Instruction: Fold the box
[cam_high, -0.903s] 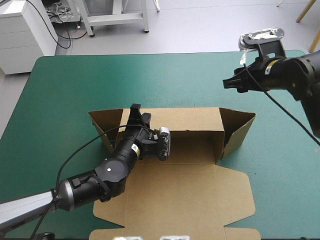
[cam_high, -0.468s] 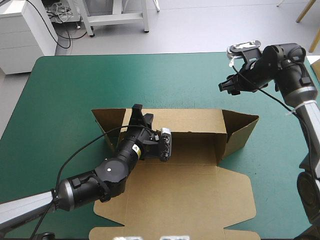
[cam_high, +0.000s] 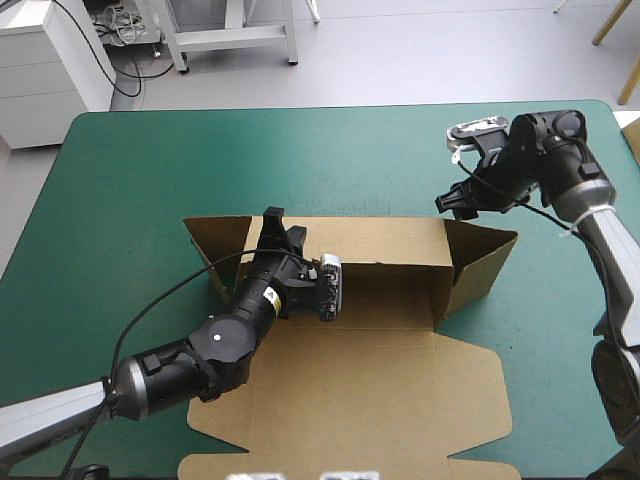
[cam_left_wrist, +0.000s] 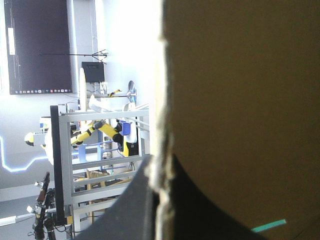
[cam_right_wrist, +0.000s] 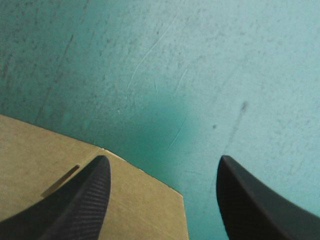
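Right, the box (cam_high: 380, 300) sits in the middle of the table (cam_high: 120, 180), brown board on the teal-green cover. Its back wall (cam_high: 370, 242) stands up along the far side. One end flap (cam_high: 480, 262) angles outward at the right end and another (cam_high: 215, 245) at the left. The lid (cam_high: 370, 400) lies flat toward the near edge, tabs spread out.

Now the left arm (cam_high: 225, 340): it comes in low from the near left corner, across the flat board, and the left jaws are up at the left end of the back wall. Seen from that wrist, the board (cam_left_wrist: 240, 100) fills one whole side, and its raw edge runs straight down between the black fingers (cam_left_wrist: 130, 210). They are all but together, so the left jaws are clamped on the box.

Over on the other side, the right arm (cam_high: 565, 170) bends down toward the far right corner of the box. The right jaws hang just beyond that corner, above the cover (cam_right_wrist: 175, 60). Their two fingers (cam_right_wrist: 82, 200) stand wide apart, with bare teal-green between them, and the corner of the brown board (cam_right_wrist: 30, 165) reaches in from one side, passing beneath one finger.
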